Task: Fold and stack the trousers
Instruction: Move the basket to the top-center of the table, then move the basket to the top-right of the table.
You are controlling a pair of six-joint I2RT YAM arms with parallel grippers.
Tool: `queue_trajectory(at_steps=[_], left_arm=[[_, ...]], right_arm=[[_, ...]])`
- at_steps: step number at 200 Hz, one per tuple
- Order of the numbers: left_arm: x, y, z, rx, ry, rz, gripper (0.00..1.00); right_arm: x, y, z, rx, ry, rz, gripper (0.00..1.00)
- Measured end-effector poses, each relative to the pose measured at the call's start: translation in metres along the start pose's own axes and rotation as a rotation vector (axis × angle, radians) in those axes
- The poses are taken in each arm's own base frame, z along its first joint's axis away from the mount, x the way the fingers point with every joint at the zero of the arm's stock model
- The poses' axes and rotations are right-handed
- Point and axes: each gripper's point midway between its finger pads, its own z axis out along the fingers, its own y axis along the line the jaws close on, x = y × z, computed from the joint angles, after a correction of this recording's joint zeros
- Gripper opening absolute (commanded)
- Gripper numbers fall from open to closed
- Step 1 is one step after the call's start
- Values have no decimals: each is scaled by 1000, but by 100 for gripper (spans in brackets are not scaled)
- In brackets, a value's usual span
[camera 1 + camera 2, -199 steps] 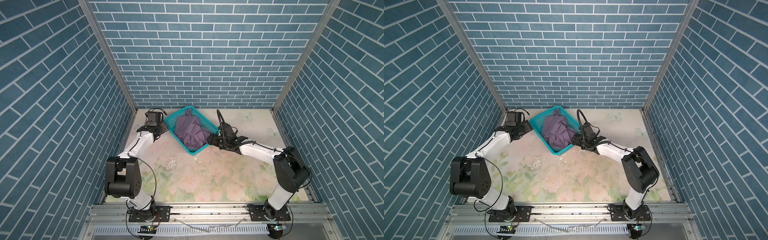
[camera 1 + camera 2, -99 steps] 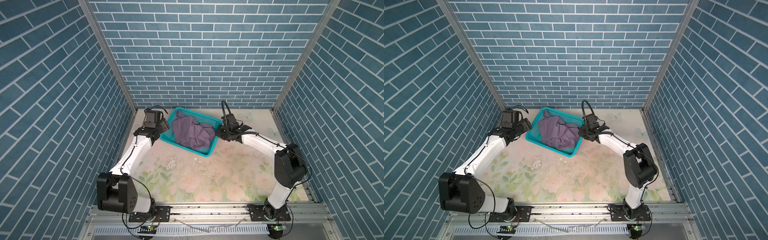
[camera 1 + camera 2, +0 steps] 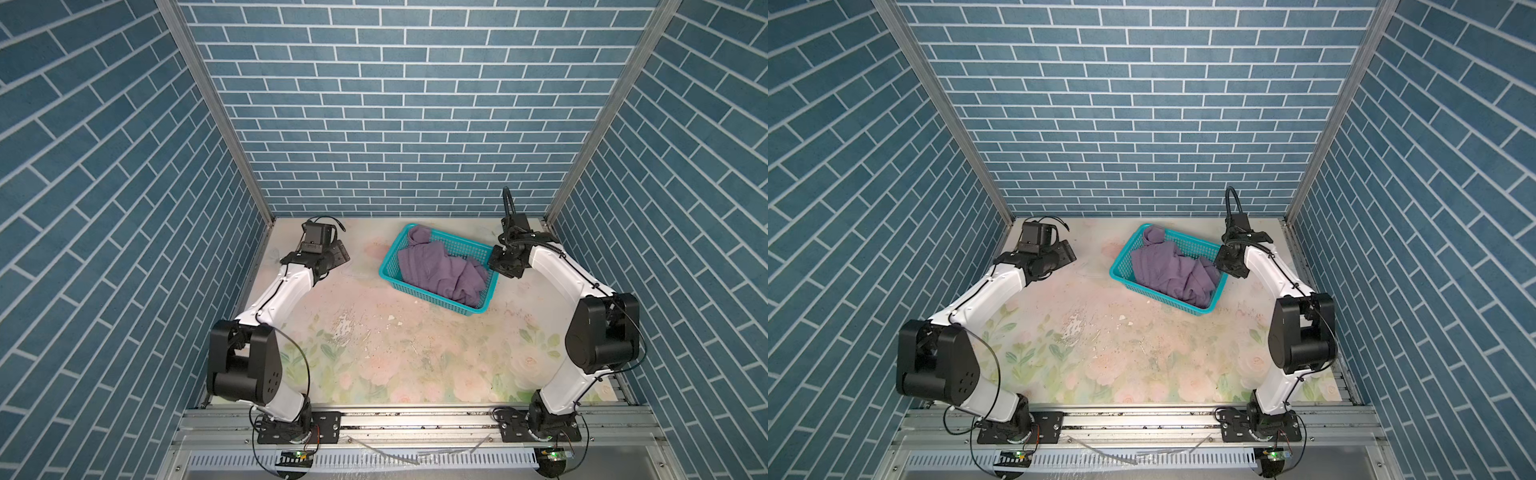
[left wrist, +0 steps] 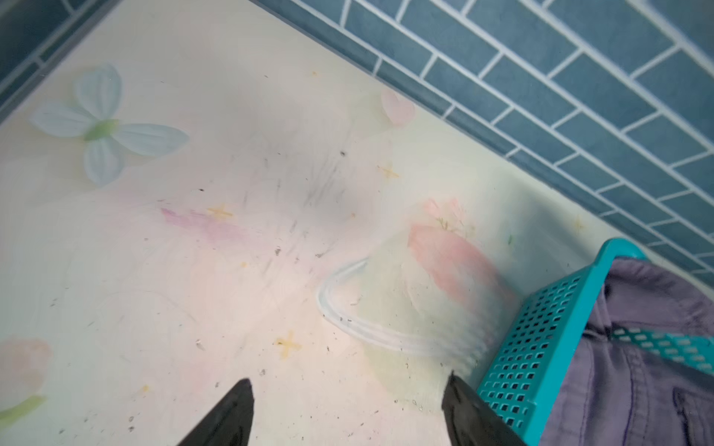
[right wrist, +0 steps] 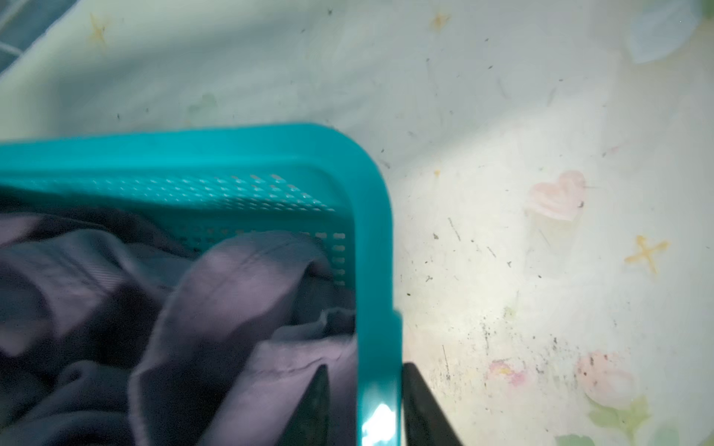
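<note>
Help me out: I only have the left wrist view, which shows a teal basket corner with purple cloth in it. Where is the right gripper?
Observer: The right gripper straddles the basket rim at the opposite end, one finger inside against the cloth and one outside.
Operator: Are the trousers fully inside?
Observer: In both top views the trousers lie bunched in the basket, with none of the cloth on the table.
</note>
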Motion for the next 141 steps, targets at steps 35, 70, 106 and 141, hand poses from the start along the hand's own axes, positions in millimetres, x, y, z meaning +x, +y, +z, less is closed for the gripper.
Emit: queue_trajectory(at_steps=[35,70,106,141], left_arm=[[12,-43,14,66,36,85,77],[16,-60,28,98,48,106,78],[47,-77,43,110,104,149,80],[88,-105,48,151,171,192,79]], right_arm=[[-18,-15,-8,52,-46,-21,73],[-17,-10,-22,47,-62,-59,99],[2,39,-49,-70,-102,-158,99],[33,69,-57,-174,-74,-222,99]])
